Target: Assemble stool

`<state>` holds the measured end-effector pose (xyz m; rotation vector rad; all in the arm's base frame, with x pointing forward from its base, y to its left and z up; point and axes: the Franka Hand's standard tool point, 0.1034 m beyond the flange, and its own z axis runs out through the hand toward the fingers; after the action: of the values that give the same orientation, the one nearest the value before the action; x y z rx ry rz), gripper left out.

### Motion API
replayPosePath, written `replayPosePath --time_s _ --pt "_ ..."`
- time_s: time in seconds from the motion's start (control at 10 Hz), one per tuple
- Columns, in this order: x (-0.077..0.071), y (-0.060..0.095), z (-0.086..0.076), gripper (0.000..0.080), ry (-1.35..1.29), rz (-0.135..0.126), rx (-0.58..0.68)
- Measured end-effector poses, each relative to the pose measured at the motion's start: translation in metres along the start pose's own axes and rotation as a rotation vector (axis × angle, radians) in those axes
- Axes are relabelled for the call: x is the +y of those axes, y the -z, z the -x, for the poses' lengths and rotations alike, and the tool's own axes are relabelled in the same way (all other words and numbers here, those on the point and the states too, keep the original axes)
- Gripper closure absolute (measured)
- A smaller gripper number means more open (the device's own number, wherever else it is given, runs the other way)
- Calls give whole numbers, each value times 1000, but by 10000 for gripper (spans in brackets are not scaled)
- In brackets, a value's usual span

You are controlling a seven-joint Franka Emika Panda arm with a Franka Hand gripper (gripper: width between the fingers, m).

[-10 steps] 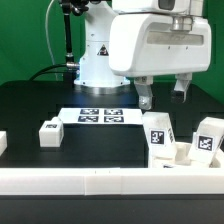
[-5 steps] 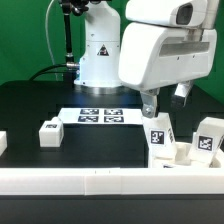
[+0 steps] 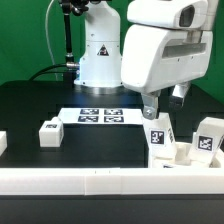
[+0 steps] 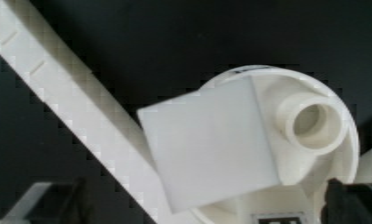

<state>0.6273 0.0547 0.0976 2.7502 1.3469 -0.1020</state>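
My gripper (image 3: 164, 100) hangs open and empty just above the stool parts at the exterior view's right. A blocky white leg (image 3: 158, 135) with a tag stands under it. A second tagged leg (image 3: 207, 138) stands further right. A third leg (image 3: 50, 132) lies apart at the left. In the wrist view a leg (image 4: 209, 135) with a flat, four-sided end (image 4: 313, 122) leans up from the round seat (image 4: 254, 74). My dark fingertips (image 4: 364, 198) show on either side of it, and the gripper (image 4: 201, 208) touches nothing. The seat is mostly hidden in the exterior view.
The marker board (image 3: 100, 116) lies flat on the black table before the robot base (image 3: 98, 60). A long white border rail (image 3: 100, 181) runs along the front edge and crosses the wrist view (image 4: 58, 90). A small white part (image 3: 2, 142) sits at the far left edge.
My gripper has moved toward the exterior view's right and slightly down over the right-hand legs. It has barely moved in the last half second. The parts have not moved.
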Motion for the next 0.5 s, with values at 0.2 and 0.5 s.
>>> replayPosePath --time_s 0.2,0.5 --pt "-1 -7 2 151 0 -5 -9" --pt "-1 -11 5 151 -15 -9 -16"
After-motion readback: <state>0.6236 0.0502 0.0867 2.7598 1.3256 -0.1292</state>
